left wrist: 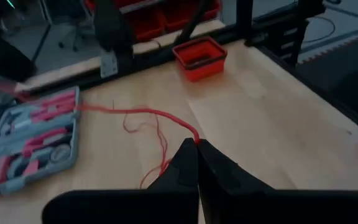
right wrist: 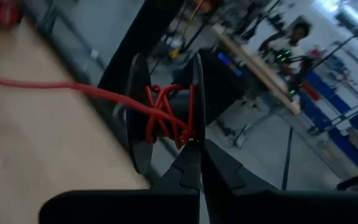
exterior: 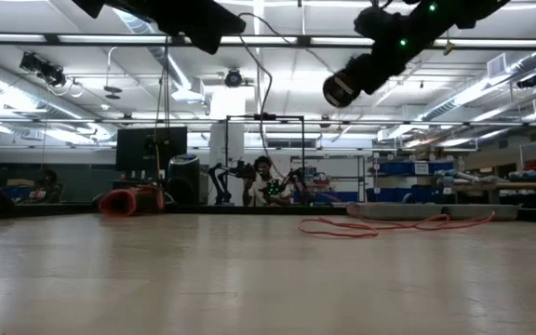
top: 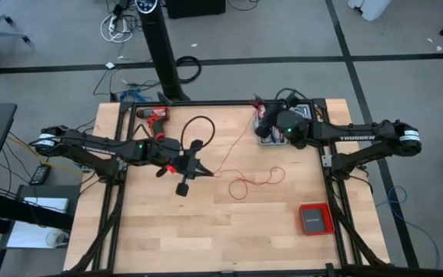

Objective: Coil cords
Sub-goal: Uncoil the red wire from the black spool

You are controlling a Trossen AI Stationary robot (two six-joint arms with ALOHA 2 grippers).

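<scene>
the thin red wire cord (top: pixel 246 178) runs slack across the wooden surface (top: pixel 229 231) between both arms: left gripper (left wrist: pixel 196 144) jaws clenched partway along it, right gripper (right wrist: pixel 194 144) jaws clenched on the partly wound end.

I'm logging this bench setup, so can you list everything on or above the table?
Cord: one, thin red, loose loops mid-table, running to both grippers.
Spool: one, dark, red cord wound on it, at the right gripper.
Drill: one, red and black, far left corner.
Tool kit: one, grey open case with red-handled tools, far right of table.
Box: one, red with grey middle, near right side.
Cable: one, black loop, far centre.
Left gripper: shut on the cord, mid-table.
Right gripper: shut, by the spool.
</scene>
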